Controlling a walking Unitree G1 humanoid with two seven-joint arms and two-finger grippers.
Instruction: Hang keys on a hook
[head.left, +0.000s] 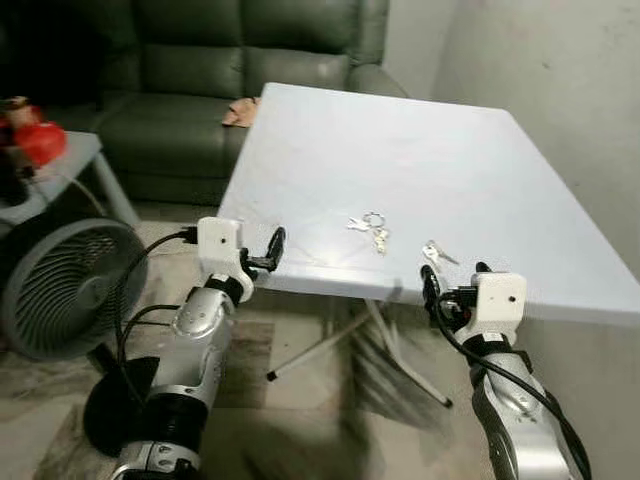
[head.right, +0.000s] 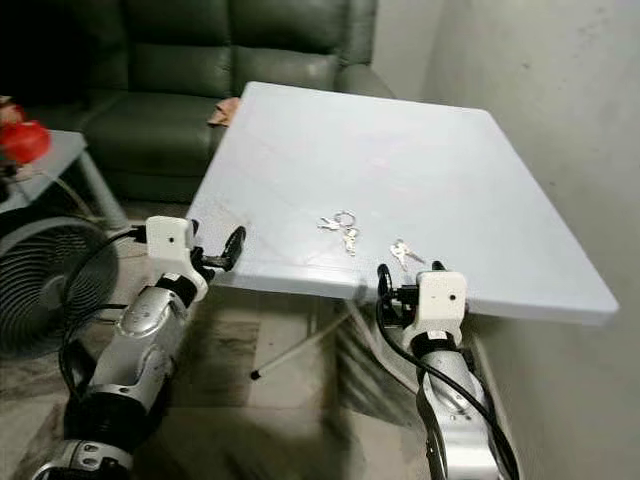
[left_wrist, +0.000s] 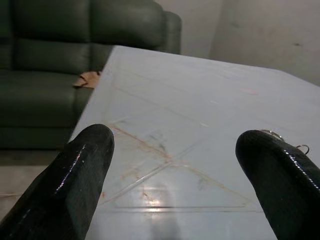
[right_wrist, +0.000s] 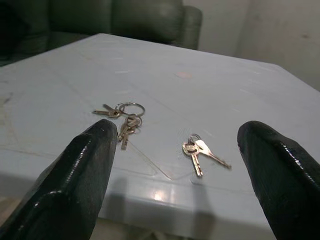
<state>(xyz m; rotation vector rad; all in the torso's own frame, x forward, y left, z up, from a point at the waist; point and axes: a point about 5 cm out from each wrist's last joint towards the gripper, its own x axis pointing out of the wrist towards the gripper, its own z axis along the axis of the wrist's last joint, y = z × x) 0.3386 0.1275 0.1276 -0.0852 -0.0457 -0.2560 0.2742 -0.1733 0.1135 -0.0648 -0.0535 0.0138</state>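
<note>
Lying on a pale blue folding table (head.left: 470, 170), near its front edge, are two sets of keys: a larger bunch of keys (head.left: 371, 229) on a round ring, and just beside it toward the wall a smaller pair of keys (head.left: 434, 254). Both sets rest flat on the table top, apart from each other and untouched. The right gripper (head.left: 450, 292) is held at the table's front edge, just short of the smaller pair, its two black fingers (right_wrist: 75, 180) spread wide with nothing between them; its wrist view looks across the table top at both sets. The left gripper (head.left: 272, 250) sits at the table's front corner on the side away from the wall, well apart from the keys, its fingers (left_wrist: 70, 175) likewise parted and empty. Behind the table stands a dark green sofa (head.left: 200, 70) with a small brown scrap (head.left: 240, 112) on its seat. Beside the table, on the floor, is a round grey fan (head.left: 65, 285).
</note>
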